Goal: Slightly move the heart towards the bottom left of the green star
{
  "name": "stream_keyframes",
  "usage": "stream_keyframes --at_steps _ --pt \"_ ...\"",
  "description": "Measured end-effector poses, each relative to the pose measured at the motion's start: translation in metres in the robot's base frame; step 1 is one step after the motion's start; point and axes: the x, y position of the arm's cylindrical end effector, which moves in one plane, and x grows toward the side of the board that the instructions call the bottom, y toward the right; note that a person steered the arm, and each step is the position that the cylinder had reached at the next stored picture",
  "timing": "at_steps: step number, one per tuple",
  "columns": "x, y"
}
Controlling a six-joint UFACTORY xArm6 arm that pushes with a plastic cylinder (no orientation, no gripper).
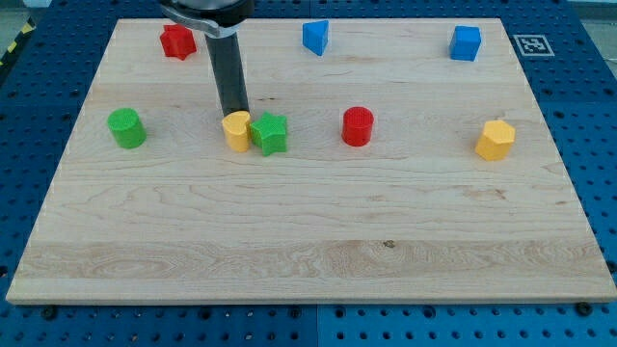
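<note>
Touching the green star (271, 133), the yellow heart (236, 130) meets my tip (234, 113); no jaws, just a rod.

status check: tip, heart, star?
My tip at the yellow heart's top edge. Heart touching the green star's left side, not yet bottom left. Nothing in the way.

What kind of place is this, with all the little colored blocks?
Probably a robot lab's test bench. A wooden board lies on a blue pegboard table dotted with holes, a printed tracking marker sits at the board's corner, and my tip rests just behind the yellow heart, beside the green star.
</note>
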Motion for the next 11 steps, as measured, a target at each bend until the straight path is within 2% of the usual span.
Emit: stream_keyframes --at_steps 1,4,9,11 --pt "-0.003 0.019" --pt "0.012 0.020" --pt "0.093 0.010" --pt "0.067 -0.028"
